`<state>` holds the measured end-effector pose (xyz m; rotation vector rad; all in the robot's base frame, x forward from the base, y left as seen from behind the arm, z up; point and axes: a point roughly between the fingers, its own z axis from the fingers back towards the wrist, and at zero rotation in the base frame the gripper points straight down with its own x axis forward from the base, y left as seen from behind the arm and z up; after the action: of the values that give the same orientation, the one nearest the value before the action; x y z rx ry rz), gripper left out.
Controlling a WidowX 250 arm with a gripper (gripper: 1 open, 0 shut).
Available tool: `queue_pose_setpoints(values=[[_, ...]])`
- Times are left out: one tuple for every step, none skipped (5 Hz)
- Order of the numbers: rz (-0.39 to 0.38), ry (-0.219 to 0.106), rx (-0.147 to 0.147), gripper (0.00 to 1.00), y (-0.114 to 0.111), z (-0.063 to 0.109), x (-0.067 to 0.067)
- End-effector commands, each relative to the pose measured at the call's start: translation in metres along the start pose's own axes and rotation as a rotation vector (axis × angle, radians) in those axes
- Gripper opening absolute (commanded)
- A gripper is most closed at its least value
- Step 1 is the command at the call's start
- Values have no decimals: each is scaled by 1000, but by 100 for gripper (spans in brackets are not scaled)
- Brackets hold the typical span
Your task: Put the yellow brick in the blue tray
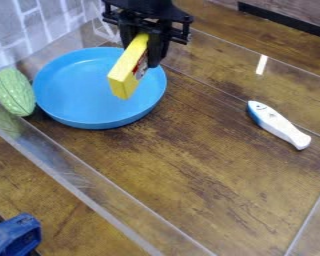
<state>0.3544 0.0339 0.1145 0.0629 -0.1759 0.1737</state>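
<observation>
The yellow brick hangs tilted, its lower end over the right part of the blue tray. A red-and-white label shows along its right edge. My black gripper comes down from the top of the view and is shut on the brick's upper end. The tray is a round bright-blue dish resting on the wooden table at the left. Whether the brick's lower end touches the tray floor I cannot tell.
A green ribbed vegetable-like object lies just left of the tray. A white-and-blue toy fish lies on the table at the right. A clear panel edge runs diagonally across the near left. A blue item sits at the bottom left corner.
</observation>
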Motion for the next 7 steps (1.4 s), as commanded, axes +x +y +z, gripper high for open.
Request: queue_pose_setpoints(values=[[28, -51, 1, 0, 11, 13, 10], [32, -55, 1, 0, 14, 12, 11], [35, -59, 0, 0, 15, 8, 14], [41, -61, 8, 0, 23, 6, 16], [49, -64, 16, 0, 31, 3, 18], [52, -59, 18, 100, 34, -2, 19], [56, -64, 25, 0, 39, -4, 20]])
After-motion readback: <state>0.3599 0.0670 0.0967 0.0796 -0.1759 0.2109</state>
